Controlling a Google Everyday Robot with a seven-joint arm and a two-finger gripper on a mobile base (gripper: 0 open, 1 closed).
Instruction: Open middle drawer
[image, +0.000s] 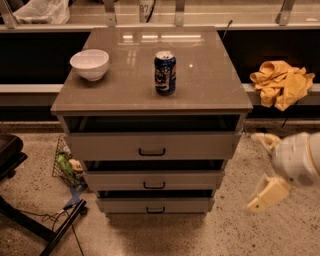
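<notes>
A grey-beige cabinet (210, 75) stands on a speckled floor (165, 240), its glossy top carrying a white bowl (89, 64) at the left and a blue soda can (165, 73) near the middle, the two well apart. The middle drawer (120, 180) sits between the taller top drawer (110, 146) and the shortest bottom drawer (125, 205), with a dark gap above its front (each front has one). The gripper (252, 172) hangs low at the right of the cabinet, touching nothing, its cream fingers (269, 193) spread wide. A yellow cloth (281, 83) lies on the ledge behind it. A wire basket (65, 165) and black chair legs (35, 225) are at the left.
</notes>
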